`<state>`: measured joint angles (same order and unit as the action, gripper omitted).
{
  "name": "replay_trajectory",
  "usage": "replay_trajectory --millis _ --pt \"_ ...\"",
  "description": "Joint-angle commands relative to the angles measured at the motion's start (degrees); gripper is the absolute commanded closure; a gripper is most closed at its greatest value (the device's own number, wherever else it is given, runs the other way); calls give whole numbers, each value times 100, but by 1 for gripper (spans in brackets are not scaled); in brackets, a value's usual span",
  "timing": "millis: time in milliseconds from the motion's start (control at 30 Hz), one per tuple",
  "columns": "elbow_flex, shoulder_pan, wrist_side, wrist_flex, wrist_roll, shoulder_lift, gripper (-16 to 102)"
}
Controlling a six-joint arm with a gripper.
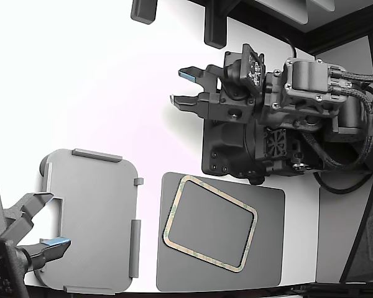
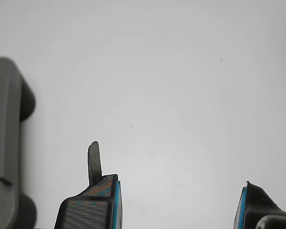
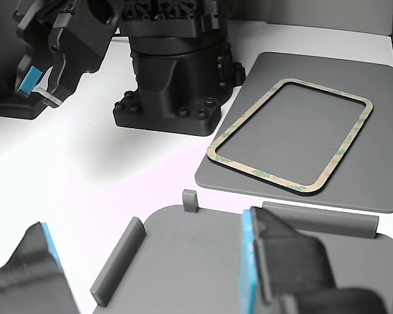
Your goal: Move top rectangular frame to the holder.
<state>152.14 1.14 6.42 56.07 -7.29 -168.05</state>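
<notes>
The top rectangular frame (image 1: 175, 210) (image 3: 245, 118), a thin rounded rectangle with a mottled tan-green rim, lies flat and askew on a dark grey mat (image 1: 267, 248) (image 3: 380, 98). The holder (image 1: 93, 217) (image 3: 183, 261), a light grey tray with raised rails, lies on the exterior view's left of the mat. One edge of it shows in the wrist view (image 2: 2, 143). My gripper (image 1: 177, 87) (image 2: 176, 191) (image 3: 42, 88) hovers open and empty over bare white table, well away from both frame and holder. Its fingers carry blue pads, and one has a thin blade.
A second arm's gripper (image 1: 43, 230) reaches in from the exterior view's lower left, open above the holder's notched side. My arm's black base (image 1: 236, 149) (image 3: 173, 98) stands just behind the mat. Dark fixtures (image 1: 214, 28) sit at the table's far edge.
</notes>
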Motion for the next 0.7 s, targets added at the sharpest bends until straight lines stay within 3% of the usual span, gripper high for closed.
replay_trajectory --millis 0,433,667 --pt "-105 97 -360 -70 237 -123 -14" --pt "-536 97 -378 -79 264 255 -14" --pt "-1266 -70 -976 -149 905 976 -14"
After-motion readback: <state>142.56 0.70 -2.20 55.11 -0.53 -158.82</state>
